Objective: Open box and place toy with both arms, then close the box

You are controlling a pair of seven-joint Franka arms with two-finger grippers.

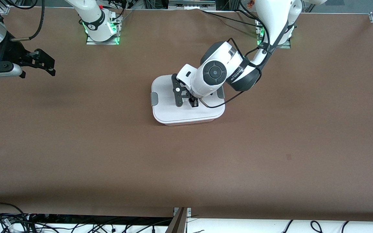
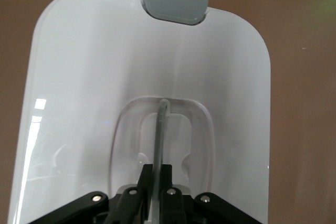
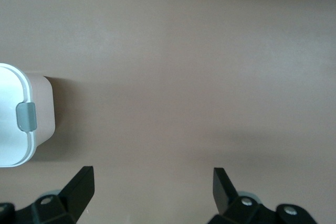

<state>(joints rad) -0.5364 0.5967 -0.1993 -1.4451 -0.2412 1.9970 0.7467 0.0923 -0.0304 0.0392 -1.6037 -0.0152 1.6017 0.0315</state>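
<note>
— Box [image 1: 188, 111]? 
— Mid-table, lid on. Left gripper [image 2: 155, 192] pinching clear handle [image 2: 161, 129].
— Right gripper [image 3: 152, 187]? 
— Spread wide, waiting over bare table [image 1: 108, 145] toward right arm's end.

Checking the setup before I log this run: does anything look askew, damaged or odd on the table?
Nothing looks damaged or spilled. The box sits flat with its lid on. The left gripper has its jaws shut on the lid's handle. The right gripper waits open over bare table. One oddity: no toy in view.
</note>
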